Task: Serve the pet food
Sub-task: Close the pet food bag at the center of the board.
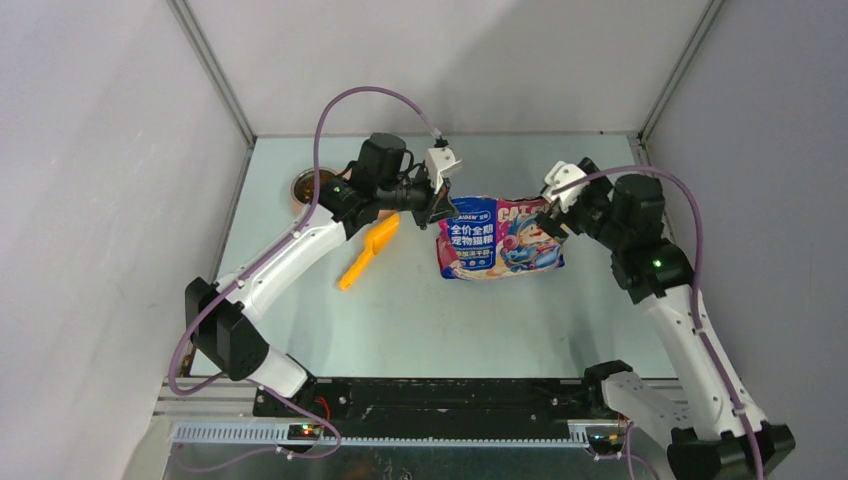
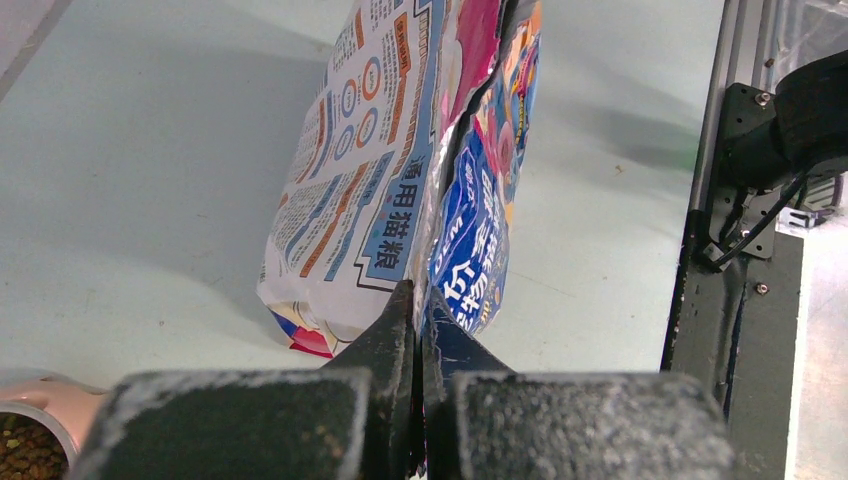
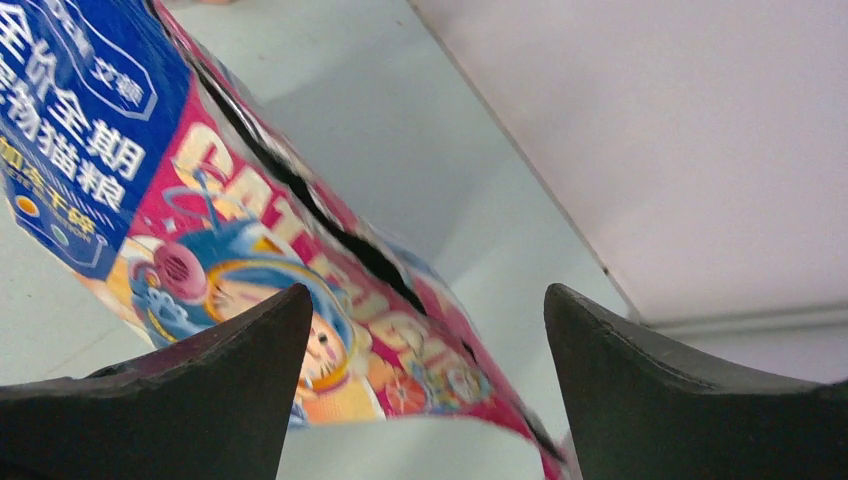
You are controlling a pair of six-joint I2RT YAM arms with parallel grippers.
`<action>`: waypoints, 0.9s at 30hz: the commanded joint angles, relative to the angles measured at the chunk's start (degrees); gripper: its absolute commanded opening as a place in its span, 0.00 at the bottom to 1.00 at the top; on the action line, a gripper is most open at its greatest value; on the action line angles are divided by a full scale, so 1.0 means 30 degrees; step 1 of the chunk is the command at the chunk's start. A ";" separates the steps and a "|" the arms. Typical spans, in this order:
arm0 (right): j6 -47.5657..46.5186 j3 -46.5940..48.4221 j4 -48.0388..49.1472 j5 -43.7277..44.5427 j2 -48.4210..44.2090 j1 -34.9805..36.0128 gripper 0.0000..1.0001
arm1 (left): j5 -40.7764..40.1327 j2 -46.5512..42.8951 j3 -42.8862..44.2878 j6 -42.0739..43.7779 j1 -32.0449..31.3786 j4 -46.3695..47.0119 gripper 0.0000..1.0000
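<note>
Pet food bag (image 1: 498,238), glossy blue, pink and red pouch, hangs above the pale green desk (image 1: 420,330); left claw (image 2: 418,300) clenched on its side edge, right claw (image 3: 428,300) released, fingers either side of the opened top. Risk: single-edge hold lets bag twist or sag, spilling contents. Pink feeder's steel bowl (image 2: 50,395) near left arm holds brown kibble (image 2: 15,450); bag contents hidden.
</note>
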 commanded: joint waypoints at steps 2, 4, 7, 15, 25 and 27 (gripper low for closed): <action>-0.0034 0.1058 0.1476 0.0533 0.1978 0.1766 0.88 | 0.0718 -0.1471 0.0627 -0.0354 0.0445 0.1073 0.00; 0.0144 0.1060 0.1851 0.0795 0.2393 0.2339 0.86 | 0.0755 -0.1584 0.0520 -0.0352 0.0445 0.1153 0.00; 0.0117 0.1052 0.2246 0.1865 0.2766 0.3291 0.79 | 0.0822 -0.1690 0.0458 -0.0349 0.0445 0.1176 0.00; -0.0083 0.0358 0.2918 0.4459 0.1913 0.3615 0.51 | 0.0695 -0.1919 0.0393 -0.0315 0.0473 0.1192 0.00; -0.0413 -0.0265 0.2785 0.4408 0.0927 0.2995 0.13 | 0.0630 -0.1970 0.0482 -0.0313 0.0520 0.1163 0.00; -0.0321 -0.0258 0.2974 0.4612 0.0911 0.2932 0.01 | 0.0612 -0.1987 0.0469 -0.0270 0.0506 0.1172 0.00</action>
